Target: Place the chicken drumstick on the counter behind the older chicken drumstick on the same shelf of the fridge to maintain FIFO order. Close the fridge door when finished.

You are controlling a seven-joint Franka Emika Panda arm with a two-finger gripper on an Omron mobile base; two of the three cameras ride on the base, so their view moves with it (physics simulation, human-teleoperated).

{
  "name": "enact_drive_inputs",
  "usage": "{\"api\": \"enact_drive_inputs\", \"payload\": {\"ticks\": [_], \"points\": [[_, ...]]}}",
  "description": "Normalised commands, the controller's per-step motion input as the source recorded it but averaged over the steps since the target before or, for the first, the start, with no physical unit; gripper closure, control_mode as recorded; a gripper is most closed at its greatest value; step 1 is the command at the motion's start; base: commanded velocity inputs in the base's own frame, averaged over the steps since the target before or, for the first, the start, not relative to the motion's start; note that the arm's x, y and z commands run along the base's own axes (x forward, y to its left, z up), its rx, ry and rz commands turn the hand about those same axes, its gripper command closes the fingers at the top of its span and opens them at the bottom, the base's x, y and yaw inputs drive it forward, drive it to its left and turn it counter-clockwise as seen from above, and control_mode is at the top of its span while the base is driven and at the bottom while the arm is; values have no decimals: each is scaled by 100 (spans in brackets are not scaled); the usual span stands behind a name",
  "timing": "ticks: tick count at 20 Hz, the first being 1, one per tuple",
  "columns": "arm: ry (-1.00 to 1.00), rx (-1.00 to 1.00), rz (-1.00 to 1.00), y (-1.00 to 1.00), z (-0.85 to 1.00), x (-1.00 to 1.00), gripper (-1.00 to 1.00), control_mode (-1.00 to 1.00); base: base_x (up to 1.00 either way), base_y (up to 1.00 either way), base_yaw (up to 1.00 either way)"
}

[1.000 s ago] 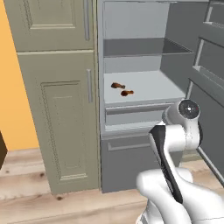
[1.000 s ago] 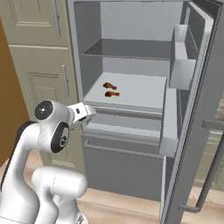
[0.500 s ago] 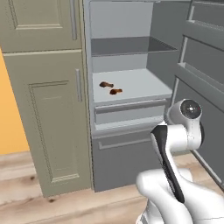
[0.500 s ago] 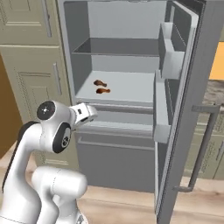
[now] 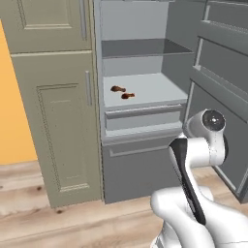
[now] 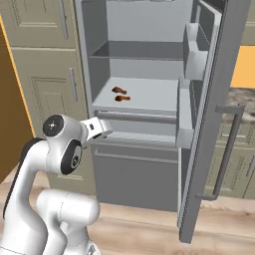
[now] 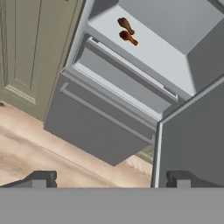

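The fridge [image 5: 140, 29] stands with its fridge door [image 6: 224, 99] swung wide to the right. Two brown chicken drumsticks lie close together on the pale shelf [image 5: 155, 89]: one further back [image 5: 117, 88], one nearer the front edge [image 5: 128, 95]. The pair also appears in the right base view [image 6: 118, 90] [image 6: 122, 98] and in the hand view [image 7: 126, 23] [image 7: 129, 38]. My gripper [image 7: 110, 179] is open and holds nothing. It hangs low in front of the fridge, well short of the shelf. A strip of speckled counter [image 6: 246, 93] peeks out past the door.
Beige cupboard doors [image 5: 58, 121] stand left of the fridge. A grey drawer front [image 5: 140, 169] sits below the shelf, and a darker shelf [image 5: 140, 48] above it. The open door carries bins [image 6: 194, 55] and a bar handle [image 6: 226, 149]. Wooden floor [image 5: 48, 218] lies in front.
The whole picture has shifted sideways in both base views, so the base has driven. Both drumsticks stay on the shelf. The arm keeps its pose and the gripper stays open.
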Motion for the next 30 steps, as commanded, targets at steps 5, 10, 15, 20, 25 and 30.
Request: {"api": "enact_drive_inputs", "payload": {"ticks": [5, 10, 15, 20, 25, 30], "points": [[0, 0, 0, 0, 0, 0, -100, 100, -25, -5, 17], [0, 0, 0, 0, 0, 0, -100, 100, 0, -28, 22], [0, 0, 0, 0, 0, 0, -100, 100, 0, -25, 21], [0, 0, 0, 0, 0, 0, -100, 100, 0, -4, 11], [0, 0, 0, 0, 0, 0, -100, 100, -6, -5, 7], [-26, 10, -4, -9, 1, -87, -100, -100, 0, 0, 0]]}}
